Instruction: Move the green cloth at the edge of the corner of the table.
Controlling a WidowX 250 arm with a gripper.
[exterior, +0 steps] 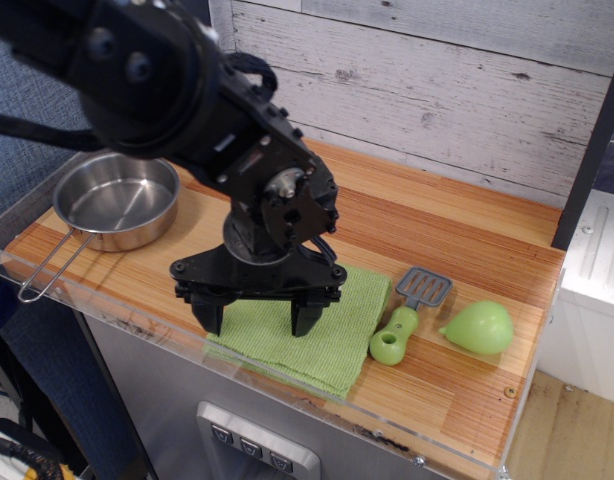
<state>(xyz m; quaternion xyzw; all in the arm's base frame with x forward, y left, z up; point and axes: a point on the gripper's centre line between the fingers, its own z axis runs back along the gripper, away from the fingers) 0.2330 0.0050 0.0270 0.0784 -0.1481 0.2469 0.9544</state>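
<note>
The light-green knit cloth (332, 335) lies flat near the front edge of the striped wood table (437, 230), partly hidden by the arm. My black gripper (259, 318) is open, its two fingers pointing down and spread wide over the cloth's left half. One fingertip (213, 320) is at the cloth's left edge, the other fingertip (305, 322) is on its middle. I cannot tell whether the tips touch the cloth.
A steel pan (115, 200) with a wire handle sits at the left end. A green-handled grey spatula (407, 312) and a glossy green pear toy (479, 328) lie right of the cloth. A clear acrylic rim (137, 325) runs along the front. A plank wall stands behind.
</note>
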